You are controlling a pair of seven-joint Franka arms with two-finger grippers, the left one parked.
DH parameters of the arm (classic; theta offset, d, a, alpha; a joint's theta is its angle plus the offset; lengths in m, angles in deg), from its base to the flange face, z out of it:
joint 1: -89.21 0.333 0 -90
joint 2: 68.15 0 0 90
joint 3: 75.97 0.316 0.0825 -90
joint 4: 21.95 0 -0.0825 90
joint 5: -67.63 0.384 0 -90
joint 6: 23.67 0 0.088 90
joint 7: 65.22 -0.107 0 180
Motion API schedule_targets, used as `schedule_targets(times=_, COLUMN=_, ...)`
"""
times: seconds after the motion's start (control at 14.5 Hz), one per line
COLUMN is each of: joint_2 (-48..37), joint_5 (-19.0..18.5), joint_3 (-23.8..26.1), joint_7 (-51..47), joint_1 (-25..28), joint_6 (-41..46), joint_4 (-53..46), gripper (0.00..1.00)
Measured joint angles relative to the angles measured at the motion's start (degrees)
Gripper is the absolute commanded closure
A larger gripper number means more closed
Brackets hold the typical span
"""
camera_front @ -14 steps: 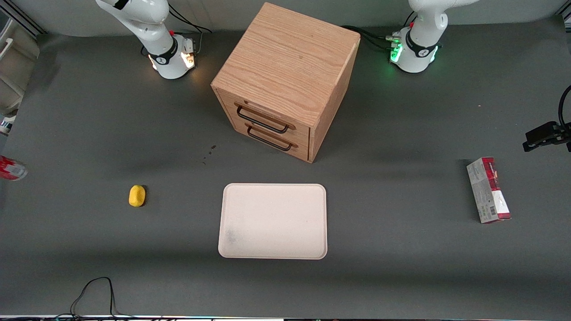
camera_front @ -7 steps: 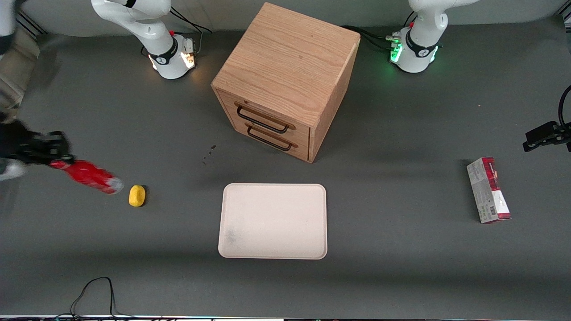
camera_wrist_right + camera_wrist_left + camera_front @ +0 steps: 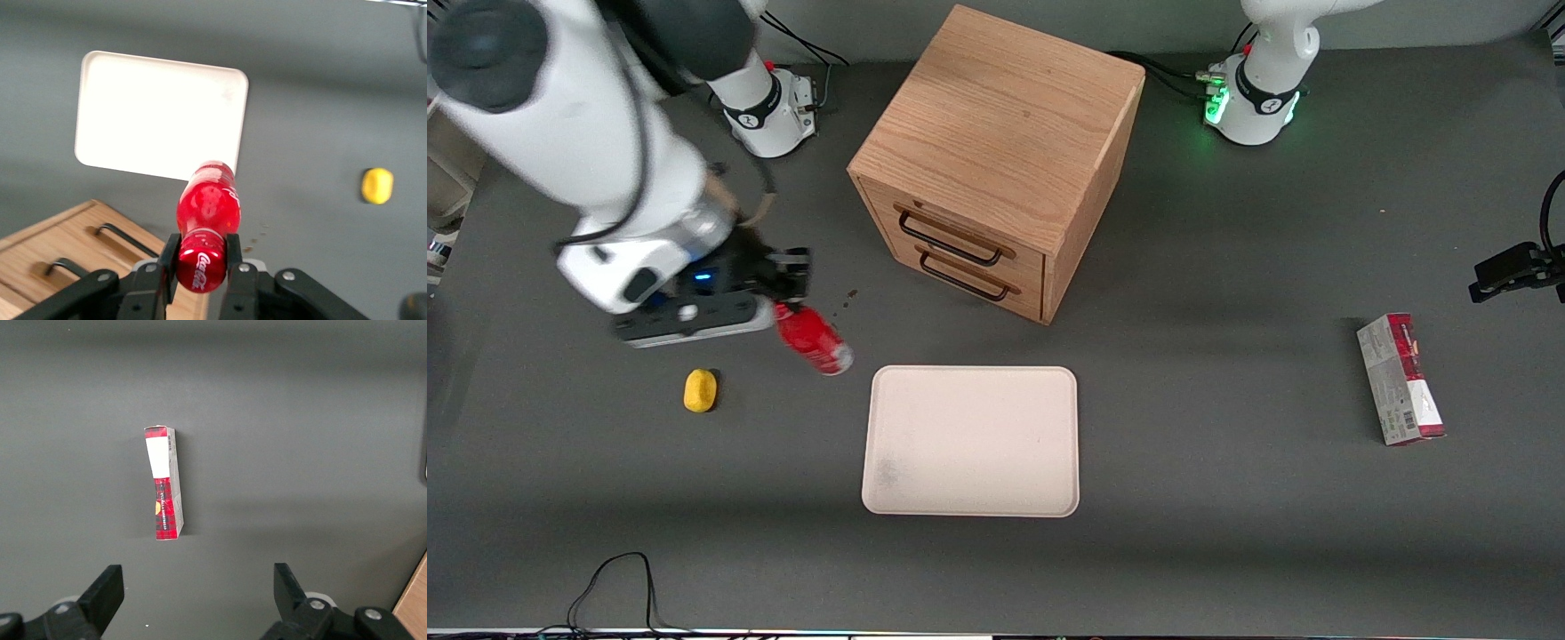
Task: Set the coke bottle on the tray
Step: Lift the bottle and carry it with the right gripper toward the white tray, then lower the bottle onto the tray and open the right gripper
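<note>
Shiny red bottle (image 3: 813, 339), white script, red cap, upright in the air at ten o'clock from the tray (image 3: 971, 441), not over it. Gripper (image 3: 200, 261) pinched narrow on the cap end.

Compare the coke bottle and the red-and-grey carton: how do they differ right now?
The coke bottle is round and glossy red; the carton is a flat-sided box, part grey. The bottle is held upright in the gripper above the table near the tray; the carton lies on the table toward the parked arm's end. Both carry red.
</note>
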Motion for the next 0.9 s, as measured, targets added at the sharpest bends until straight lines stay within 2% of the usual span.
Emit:
schedule_targets(times=0.41, joint_2=3.88, joint_5=-0.05, joint_3=-0.75, joint_7=-0.9, joint_1=0.06, joint_6=-4.14, joint_4=-0.15, gripper=1.0)
schedule_targets(times=0.9, joint_2=17.75, joint_5=-0.05, joint_3=-1.32, joint_7=-0.89, joint_1=-1.16, joint_6=-14.87, joint_4=-1.87, gripper=1.0)
